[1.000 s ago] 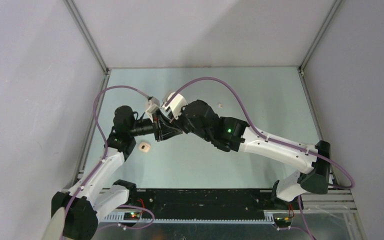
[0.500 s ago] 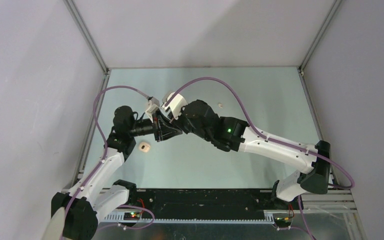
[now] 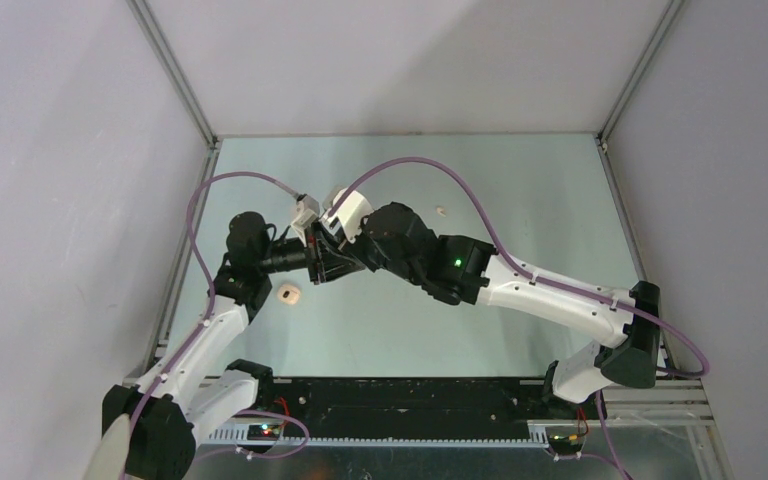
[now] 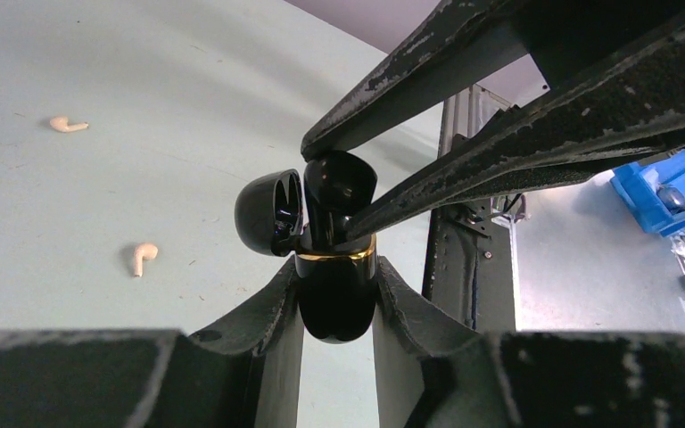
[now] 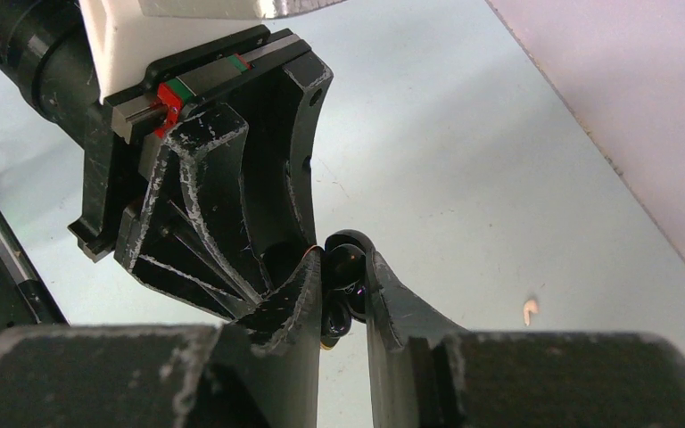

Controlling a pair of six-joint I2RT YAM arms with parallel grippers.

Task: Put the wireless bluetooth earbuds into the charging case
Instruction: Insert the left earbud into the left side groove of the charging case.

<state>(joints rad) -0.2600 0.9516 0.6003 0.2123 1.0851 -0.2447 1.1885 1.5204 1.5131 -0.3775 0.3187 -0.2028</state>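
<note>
So both arms are bunched up left of centre in the overhead view, wrists nose to nose above the table [image 3: 540, 190].

The left gripper [image 4: 337, 267] is clamped on the black charging case [image 4: 337, 312]. In the left wrist view you can see its two fingers squeezing the case body from either side, bottom middle of the frame. The case sits upright in that view, with the lid [image 4: 269, 212] flipped open to the left and a thin gold rim [image 4: 337, 255] around the mouth.

The right gripper [image 5: 343, 263] comes in from the upper right of the left wrist frame, pinched down on a black earbud [image 4: 339, 183]. That bud sits right at the mouth of the case, just above the gold rim and beside the open lid. Can't tell whether it's properly seated in its slot or only resting at the opening. The right wrist view is too dark and crowded there to help.

There's also loose stuff on the table. One beige earbud [image 4: 70, 125] lies in the upper left of the left wrist frame, and a second beige earbud [image 4: 144, 258] is lower down, left of the case. A small beige object [image 3: 289, 294] sits near the left arm in the overhead view, too tiny to make out.
</note>
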